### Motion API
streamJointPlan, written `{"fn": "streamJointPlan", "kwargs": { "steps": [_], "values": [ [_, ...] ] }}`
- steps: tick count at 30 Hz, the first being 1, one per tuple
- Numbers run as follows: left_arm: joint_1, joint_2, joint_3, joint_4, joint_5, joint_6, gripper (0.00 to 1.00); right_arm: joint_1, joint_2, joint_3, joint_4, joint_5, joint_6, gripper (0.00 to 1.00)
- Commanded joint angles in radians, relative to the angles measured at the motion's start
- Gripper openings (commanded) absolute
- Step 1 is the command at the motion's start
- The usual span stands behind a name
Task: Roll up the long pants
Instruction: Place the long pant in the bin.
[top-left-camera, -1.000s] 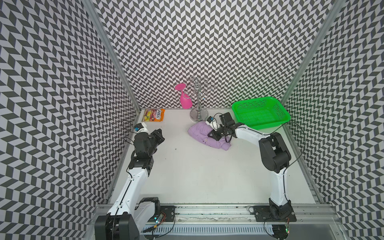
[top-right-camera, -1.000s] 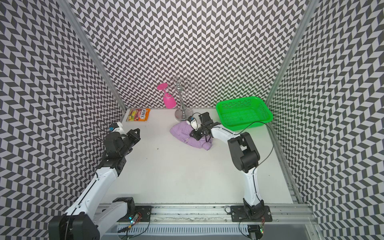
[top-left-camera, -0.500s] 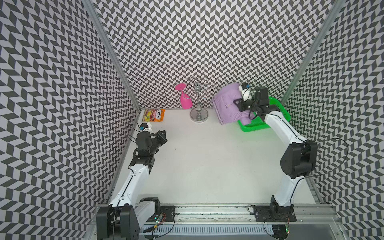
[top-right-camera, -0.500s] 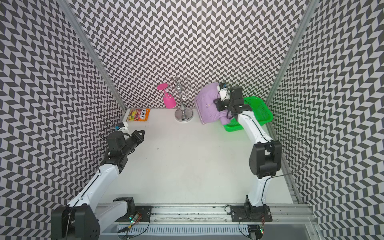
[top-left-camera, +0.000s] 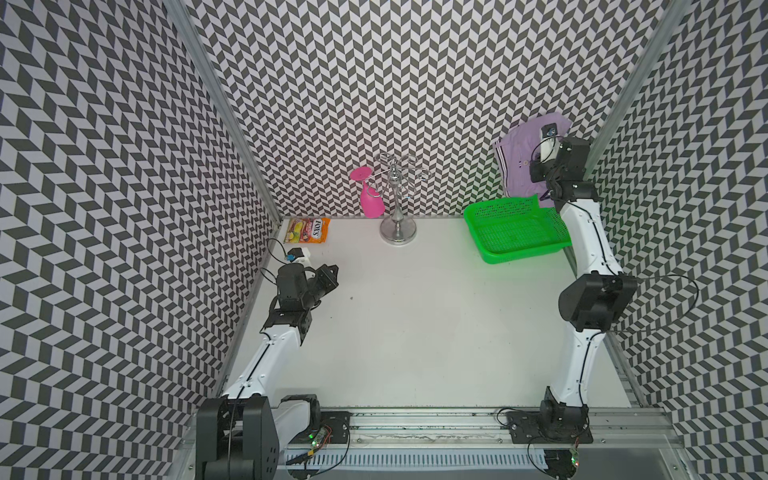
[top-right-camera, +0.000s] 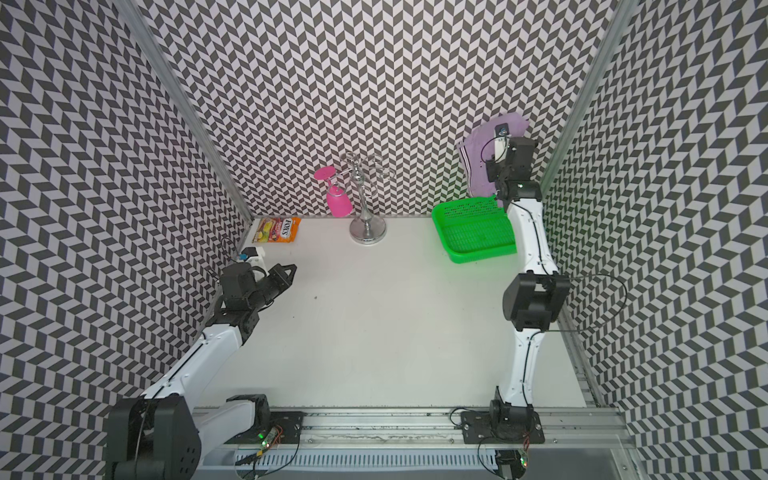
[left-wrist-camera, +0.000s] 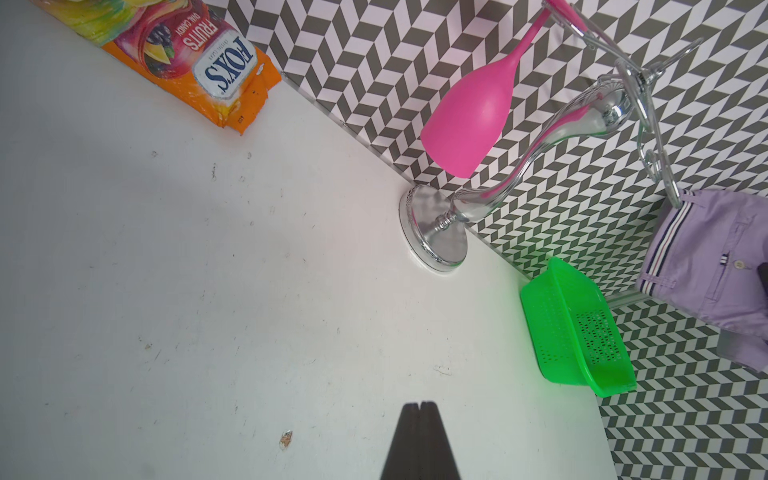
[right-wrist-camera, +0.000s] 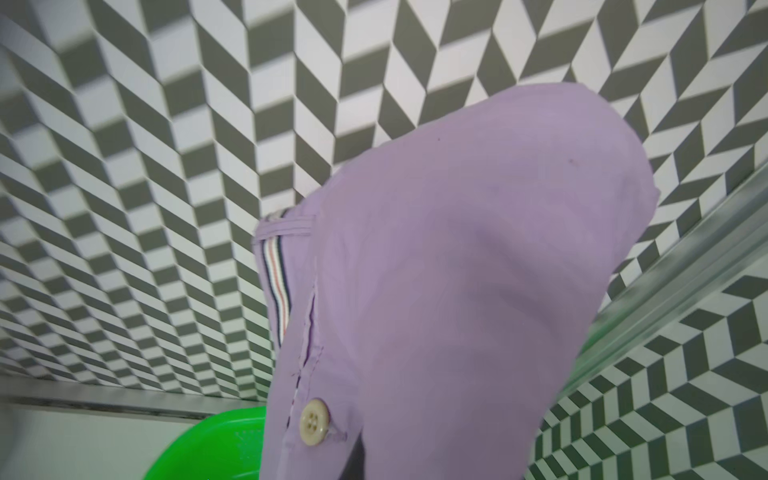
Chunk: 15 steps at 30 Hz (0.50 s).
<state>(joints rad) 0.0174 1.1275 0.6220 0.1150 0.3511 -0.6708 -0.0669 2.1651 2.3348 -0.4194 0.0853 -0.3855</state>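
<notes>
Top views: the long pants (top-left-camera: 517, 166), large lilac cloth trousers with a dark-and-white striped waistband, hang bunched in the air at the far right corner. They sit above the back rim of the green perforated plastic basket (top-left-camera: 498, 208), clear of the white tabletop (top-left-camera: 415, 324). Cannot tell whether the lowest fold brushes that rim. The right end effector (top-left-camera: 535, 166) is pinching the cloth near the waistband. In both top views the basket shows only its own mesh floor; nothing lies in it. The left end effector (top-right-camera: 291, 269) hovers low over the tabletop's left side, well apart from the pants.

Left wrist view: its two dark fingers (left-wrist-camera: 409, 436) are pressed together with nothing between them. The pants droop in slack folds above and beyond the basket, with a gap showing between them.

Right wrist view: lilac fabric fills the middle of the frame. A cream button (right-wrist-camera: 314, 422) and a pocket seam sit beside one dark finger (right-wrist-camera: 353, 463) tucked into the cloth.

Judgement: the garment is light, soft and limp, not fragile, and a single pinch lets it bunch instead of hanging flat. The weave looks unlikely to slip, though a thin one-layer pinch might. Rolling has not begun and probably needs the pants laid flat on the tabletop. The best holds look like the thicker waistband corners or the leg hems, one per end effector.
</notes>
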Motion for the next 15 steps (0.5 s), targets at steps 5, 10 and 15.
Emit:
{"fn": "streamJointPlan", "kwargs": {
  "steps": [5,10,15],
  "values": [
    [-0.020,0.032,-0.017,0.042,0.000,0.010,0.00,-0.007,0.044,-0.044,0.054,0.239,-0.188,0.00],
    [-0.039,0.067,-0.022,0.062,-0.017,0.003,0.00,0.006,0.056,-0.116,0.040,0.266,-0.202,0.00],
    [-0.069,0.114,-0.019,0.082,-0.037,-0.003,0.00,0.059,0.030,-0.291,0.085,0.141,-0.183,0.00]
  ]
}}
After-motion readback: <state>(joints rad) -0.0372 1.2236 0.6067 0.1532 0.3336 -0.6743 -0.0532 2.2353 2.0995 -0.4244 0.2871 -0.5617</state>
